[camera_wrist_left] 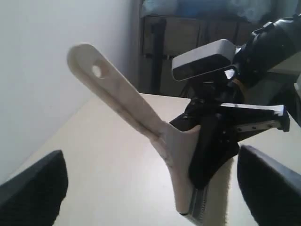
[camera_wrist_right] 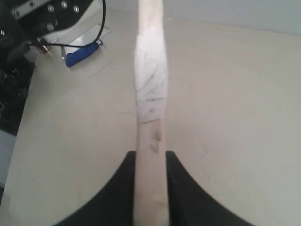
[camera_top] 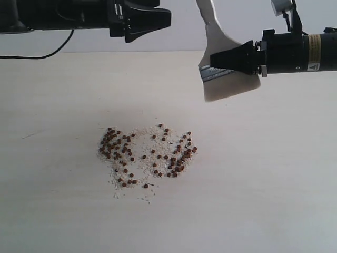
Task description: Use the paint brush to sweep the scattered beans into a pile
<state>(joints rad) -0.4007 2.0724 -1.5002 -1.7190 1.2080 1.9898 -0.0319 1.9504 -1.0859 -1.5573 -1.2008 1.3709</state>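
Reddish-brown beans [camera_top: 147,153], mixed with pale grit, lie scattered in a loose patch on the table [camera_top: 274,184], denser at its left and right sides. No single dense pile shows. My right gripper [camera_top: 225,58] [camera_wrist_right: 150,160] is shut on the paint brush [camera_top: 224,63] [camera_wrist_right: 150,94] near the ferrule. It holds the brush in the air behind and to the right of the beans, off-white bristles [camera_top: 231,89] pointing down and handle up. My left gripper [camera_top: 142,20] [camera_wrist_left: 150,193] hangs open and empty at the upper left, facing the paint brush [camera_wrist_left: 127,103].
A black cable [camera_top: 52,50] trails along the table's far left edge. In the right wrist view a blue-handled object [camera_wrist_right: 82,52] lies by a metal bracket at the table's side. The right arm's grey camera [camera_wrist_left: 202,63] shows above the brush.
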